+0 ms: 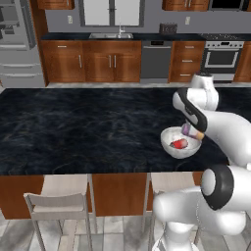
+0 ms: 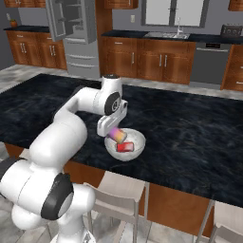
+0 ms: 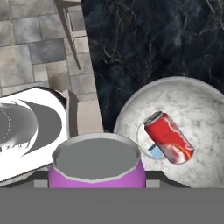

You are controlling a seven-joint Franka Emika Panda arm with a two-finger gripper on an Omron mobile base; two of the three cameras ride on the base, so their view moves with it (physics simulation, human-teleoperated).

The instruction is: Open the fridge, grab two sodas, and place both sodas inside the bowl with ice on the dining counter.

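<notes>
1. The island (image 1: pixel 73 127) spans both base views, its black veined top (image 2: pixel 190 128) over a brown wood base, with pale stools (image 1: pixel 56 206) along the near side.
2. The fridge (image 2: pixel 76 33) stands at the far wall, top left in both base views. The right base view shows an upper door swung open with bare shelves behind it; the left base view catches just its lower drawers (image 1: pixel 19 68) and part of a door.
3. The left base view also shows the back counter with sink (image 1: pixel 110 35), dishwasher (image 1: pixel 156 61) and stove (image 1: pixel 221 56); the right base view cuts the stove off.
4. The arm reaches over the island's near edge, with the gripper (image 2: pixel 114 129) right above the bowl (image 2: pixel 135 151).
5. The bowl (image 1: pixel 169 147) sits on the top near the stool-side edge. The hand view shows its mottled whitish inside (image 3: pixel 197 105), which the base views blur.
6. The red can (image 3: pixel 169 138) lies on its side in the bowl, silver top pointing away from the bowl's middle. In the base views it is a red patch (image 1: pixel 180 143).
7. The purple can (image 1: pixel 192 131) is held tilted over the bowl's rim, its orange end lower. The hand view looks down onto its grey top (image 3: pixel 97 159), just beside the bowl.
8. The jaws grasp the purple can; the fingertips themselves are hidden.
</notes>
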